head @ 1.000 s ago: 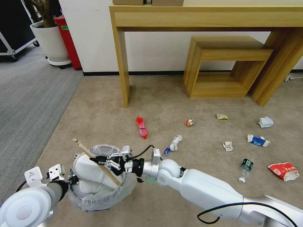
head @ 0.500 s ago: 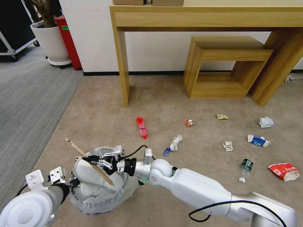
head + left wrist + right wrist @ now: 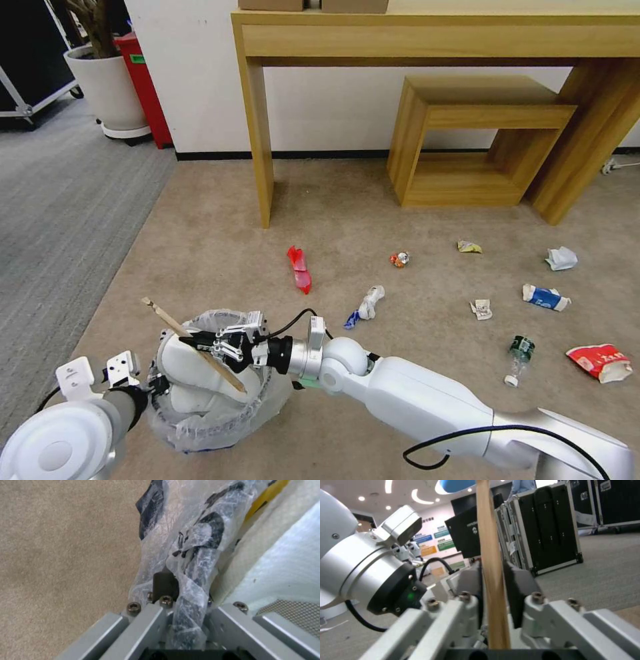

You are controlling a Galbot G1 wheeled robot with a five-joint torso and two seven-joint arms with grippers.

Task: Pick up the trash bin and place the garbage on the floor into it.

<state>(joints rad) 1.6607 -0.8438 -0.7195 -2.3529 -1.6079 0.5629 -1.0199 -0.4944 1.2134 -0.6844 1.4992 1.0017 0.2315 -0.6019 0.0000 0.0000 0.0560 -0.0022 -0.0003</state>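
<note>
The trash bin (image 3: 215, 415), lined with crinkled clear plastic, stands on the beige floor (image 3: 213, 253) at the lower left, with white slippers (image 3: 193, 363) inside. My left gripper (image 3: 157, 385) is shut on its plastic-covered rim (image 3: 200, 562). Over the bin's mouth, my right gripper (image 3: 203, 343) is opening around a wooden stick (image 3: 190, 340), which stands between the pads (image 3: 516, 587); the stick's lower end points into the bin. Garbage lies on the carpet: red wrapper (image 3: 299, 269), crumpled white paper (image 3: 561, 257), blue-white carton (image 3: 545, 297), bottle (image 3: 519, 359), yellow wrapper (image 3: 469, 247).
A tall wooden table (image 3: 257, 120) and a low wooden shelf (image 3: 473, 133) stand against the far wall. Grey ribbed carpet (image 3: 60, 200) lies to the left, with a white plant pot (image 3: 113, 93) and a red stand (image 3: 143, 87) beyond it.
My right gripper has barely moved over the bin's mouth and has begun to open around the wooden stick. The left gripper has stayed on the rim.
</note>
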